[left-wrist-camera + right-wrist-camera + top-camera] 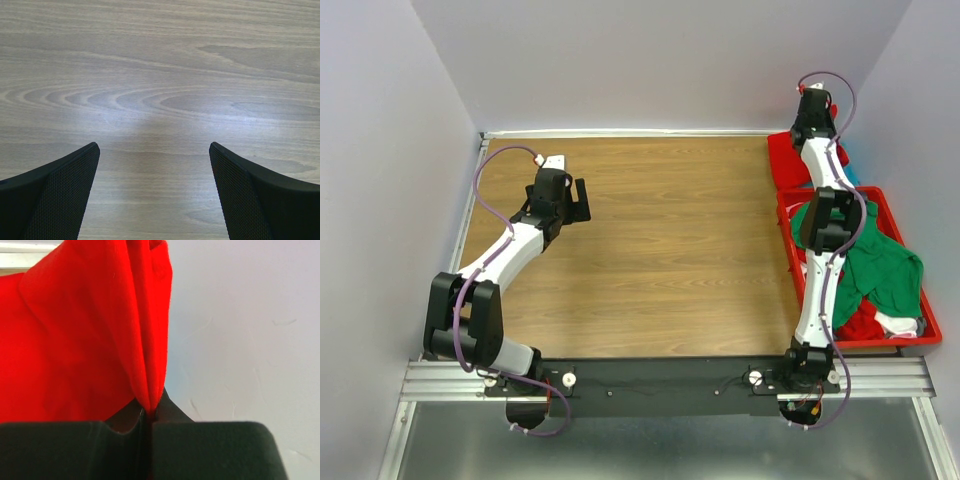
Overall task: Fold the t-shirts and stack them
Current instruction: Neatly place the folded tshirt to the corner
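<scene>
red t-shirt, green t-shirt, red tray, and a brown wood-grain table.

Bright red t-shirt: folded into a compact bundle, one fold pinched between the closed fingers of the right gripper, cloth held up beside the pale wall. Green t-shirt: crumpled, heaped in the tray over further red cloth.

- Left arm is bent at the elbow and reaches forward, with the left gripper tilted downward and its jaws spread wide.
- Right arm stretches to the far right corner, with the right gripper jaws pinched on the red t-shirt.
</scene>
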Robot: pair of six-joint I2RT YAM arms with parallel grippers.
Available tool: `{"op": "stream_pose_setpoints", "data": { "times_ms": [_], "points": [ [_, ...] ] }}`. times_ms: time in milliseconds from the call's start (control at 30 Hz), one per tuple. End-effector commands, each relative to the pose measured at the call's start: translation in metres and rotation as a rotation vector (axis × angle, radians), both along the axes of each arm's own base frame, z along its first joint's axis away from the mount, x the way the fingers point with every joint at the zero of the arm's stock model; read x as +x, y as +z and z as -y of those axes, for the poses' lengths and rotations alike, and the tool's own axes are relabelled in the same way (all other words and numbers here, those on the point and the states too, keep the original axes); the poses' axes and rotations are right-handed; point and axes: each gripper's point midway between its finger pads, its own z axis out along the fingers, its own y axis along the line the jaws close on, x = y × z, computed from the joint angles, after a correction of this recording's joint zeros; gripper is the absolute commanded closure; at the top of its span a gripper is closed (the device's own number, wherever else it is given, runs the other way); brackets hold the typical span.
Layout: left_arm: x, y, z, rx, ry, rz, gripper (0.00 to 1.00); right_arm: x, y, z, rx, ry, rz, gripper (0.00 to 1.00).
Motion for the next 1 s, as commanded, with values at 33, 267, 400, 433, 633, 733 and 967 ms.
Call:
{"op": "stream_pose_setpoints", "data": {
  "times_ms": [33, 267, 400, 433, 633, 733, 967],
  "points": [
    [0.005, 0.006, 0.001, -0.002, -0.012, 0.025, 0.02, 0.005, -0.026, 0.016, 0.004, -0.041, 0.032, 0.90],
    [0.003, 0.009, -0.001, 0.003, -0.009, 0.037, 0.02, 0.010, -0.045, 0.029, 0.014, -0.069, 0.056, 0.83],
    [0.003, 0.008, -0.002, 0.005, -0.009, 0.037, 0.02, 0.009, -0.053, 0.039, 0.024, -0.091, 0.072, 0.83],
    [0.003, 0.009, -0.001, 0.004, -0.010, 0.040, 0.02, 0.009, -0.057, 0.041, 0.024, -0.096, 0.070, 0.82],
    [0.002, 0.013, -0.003, 0.006, -0.005, 0.054, 0.02, 0.004, -0.053, 0.059, 0.004, -0.163, 0.122, 0.62],
    [0.002, 0.014, -0.002, 0.005, -0.008, 0.057, 0.02, -0.001, -0.039, 0.064, -0.011, -0.217, 0.166, 0.40],
    [0.000, 0.023, -0.002, 0.002, -0.009, 0.080, 0.02, -0.011, 0.008, 0.061, 0.010, -0.253, 0.273, 0.16]
  ]
}}
